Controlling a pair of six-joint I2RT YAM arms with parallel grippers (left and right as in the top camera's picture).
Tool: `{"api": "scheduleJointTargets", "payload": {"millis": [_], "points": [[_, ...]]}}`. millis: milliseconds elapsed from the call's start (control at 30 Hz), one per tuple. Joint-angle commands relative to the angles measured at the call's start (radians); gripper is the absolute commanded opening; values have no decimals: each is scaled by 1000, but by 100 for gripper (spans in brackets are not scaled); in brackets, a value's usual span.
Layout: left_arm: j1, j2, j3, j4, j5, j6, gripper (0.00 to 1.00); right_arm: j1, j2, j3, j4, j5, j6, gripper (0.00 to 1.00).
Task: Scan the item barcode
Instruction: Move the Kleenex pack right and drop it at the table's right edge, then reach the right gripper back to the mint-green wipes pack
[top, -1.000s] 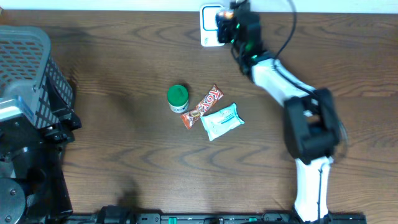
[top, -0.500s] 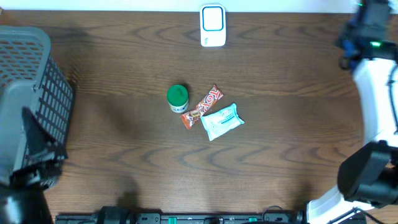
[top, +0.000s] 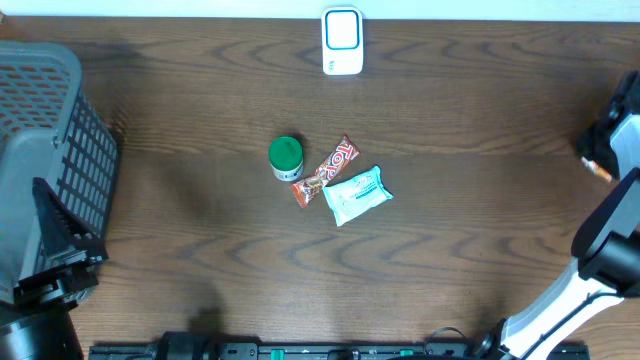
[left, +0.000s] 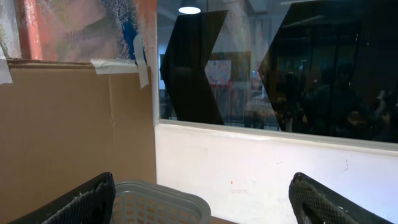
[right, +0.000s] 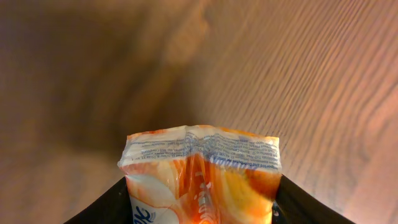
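An orange and white snack packet (right: 202, 155) sits between my right gripper's (right: 202, 196) two dark fingers, its crimped end pointing away over the wood table. In the overhead view that gripper (top: 603, 158) is at the far right edge, and a bit of the orange packet (top: 601, 172) shows below it. The white barcode scanner (top: 342, 40) stands at the top centre, far from the packet. My left gripper (left: 202, 182) is open and holds nothing, aimed at a wall above the basket rim (left: 155, 202).
A green-lidded jar (top: 285, 157), a candy bar (top: 326, 170) and a white and teal packet (top: 357, 195) lie together mid-table. A grey mesh basket (top: 50, 130) stands at the left edge, with the left arm's base below it.
My right arm has swung from the scanner at top centre to the table's far right edge, carrying the orange packet. The left arm has shifted a little beside the basket.
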Motion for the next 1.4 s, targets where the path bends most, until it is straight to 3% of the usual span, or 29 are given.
{"api": "scheduleJointTargets", "payload": {"millis": [0, 33, 133, 300, 567, 667, 700, 800, 867, 1000, 1200, 1367], "points": [[5, 1, 2, 5, 5, -2, 89, -35, 43, -10, -7, -33, 15, 56], [5, 1, 2, 5, 5, -2, 89, -41, 43, -10, -14, -36, 16, 61], [5, 1, 2, 5, 5, -2, 89, -46, 13, 5, -29, -43, 9, 99], [5, 1, 2, 5, 5, -2, 89, -37, -121, 79, -97, -135, -29, 99], [5, 1, 2, 6, 5, -2, 89, 66, -388, 100, -217, -719, -29, 99], [5, 1, 2, 6, 5, -2, 89, 163, -412, 100, -294, -829, -29, 99], [5, 1, 2, 6, 5, -1, 89, 203, -412, 100, -334, -841, -30, 94], [5, 1, 2, 5, 5, -1, 89, 355, -407, 73, -431, -809, -163, 85], [5, 1, 2, 5, 4, -1, 89, 481, -407, 42, -452, -684, -206, 97], [5, 1, 2, 5, 4, -1, 89, 763, -407, -24, -447, -386, -188, 99], [5, 1, 2, 5, 4, -1, 89, 1126, -399, -216, -248, -120, -186, 99], [5, 1, 2, 5, 4, -1, 89, 1312, -390, -342, -93, 0, -144, 99]]}}
